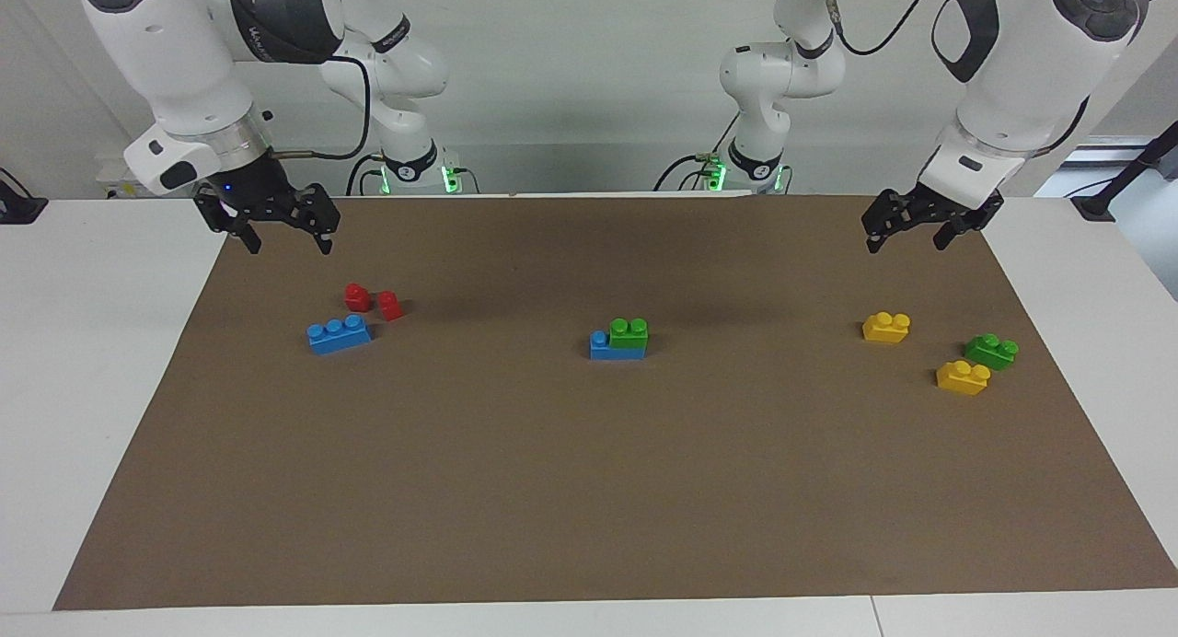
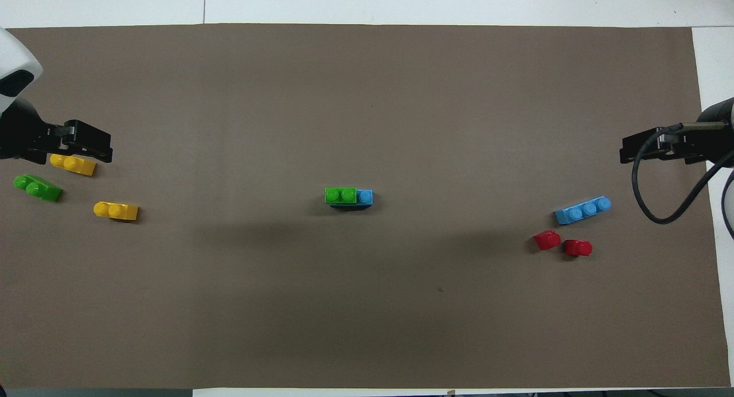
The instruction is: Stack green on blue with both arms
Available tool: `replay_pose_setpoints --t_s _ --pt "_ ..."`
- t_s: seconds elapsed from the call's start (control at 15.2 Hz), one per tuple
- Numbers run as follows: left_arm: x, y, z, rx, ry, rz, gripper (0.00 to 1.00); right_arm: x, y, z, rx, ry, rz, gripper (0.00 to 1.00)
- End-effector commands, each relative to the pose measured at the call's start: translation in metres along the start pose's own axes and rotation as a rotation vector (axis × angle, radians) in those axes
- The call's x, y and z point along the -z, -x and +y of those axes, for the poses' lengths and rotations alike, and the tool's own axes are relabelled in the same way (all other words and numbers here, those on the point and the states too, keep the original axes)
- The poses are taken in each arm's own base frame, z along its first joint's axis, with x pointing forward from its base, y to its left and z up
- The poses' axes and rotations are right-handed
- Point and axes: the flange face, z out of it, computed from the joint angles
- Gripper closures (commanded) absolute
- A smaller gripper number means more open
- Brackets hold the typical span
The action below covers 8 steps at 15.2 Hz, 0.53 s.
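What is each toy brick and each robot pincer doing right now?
Small green plastic two-stud brick: stacked on the blue one, mid-mat.
Long blue plastic three-stud brick: flat, carrying the green, one stud bare.
Second blue brick: flat, loose, bare.
Second green brick: loose on the mat.
Two yellow plastic bricks: loose, apart.
Two small red plastic bricks: loose, side by side.
Left pincer: open, empty, raised.
Right pincer: open, empty, raised.

facing: high, toward robots | overhead: steeply down | shared: mat (image 1: 589, 490)
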Motion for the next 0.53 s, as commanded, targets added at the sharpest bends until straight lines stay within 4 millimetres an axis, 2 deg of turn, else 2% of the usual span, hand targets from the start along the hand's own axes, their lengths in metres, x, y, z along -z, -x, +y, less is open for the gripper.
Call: replay_pose_setpoints --t_s 0.0,0.46 --pt "0.0013 0.0081 -0.0017 -0.012 0.014 0.018 0.0 0.0018 -0.0014 0.0024 0.025 0.022 -0.019 0.0" --pt "0.0022 0.0061 -0.0004 -0.008 0.044 0.039 0.0 0.0 0.0024 0.0026 0.025 0.022 -0.048 0.0"
